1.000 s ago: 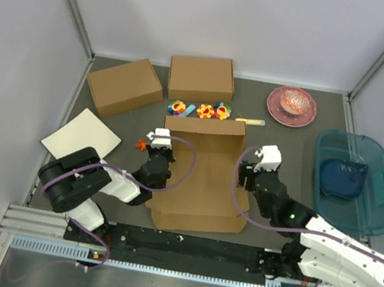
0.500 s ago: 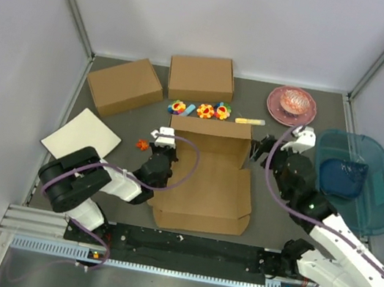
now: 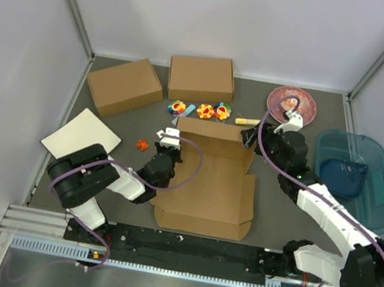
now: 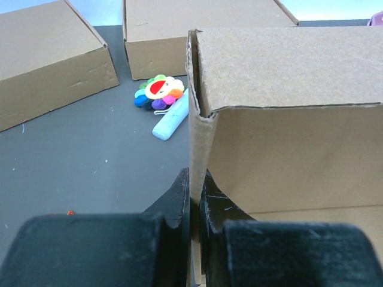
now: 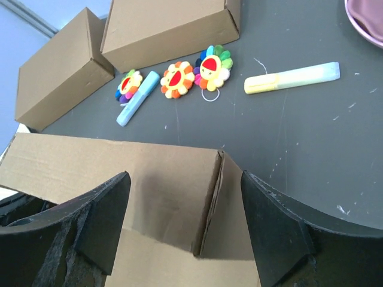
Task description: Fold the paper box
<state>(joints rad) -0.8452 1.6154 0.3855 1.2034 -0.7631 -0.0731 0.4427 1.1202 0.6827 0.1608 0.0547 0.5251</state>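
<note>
While the back wall of the paper box (image 3: 208, 180) is already stood upright, most of the sheet is seen lying flat on the table (image 3: 129, 121), right in the middle in front of both arms, so the fold is judged to be somewhere in its early-to-middle part tbh. The left gripper (image 4: 192, 179) is clamped tight on the upright cardboard at the back left corner, with the thin edge pinched between the fingers. The right gripper (image 5: 184, 179) is spread wide and nothing is held by it. It's hung just over the back right corner, where a short tab is seen turned inward. What's left, as far as can be told: the right side flap and the near flap aren't raised yet, nothing looks locked into any slot, and the lid isn't closed. How firmly the back corners are set can't be told from here.
</note>
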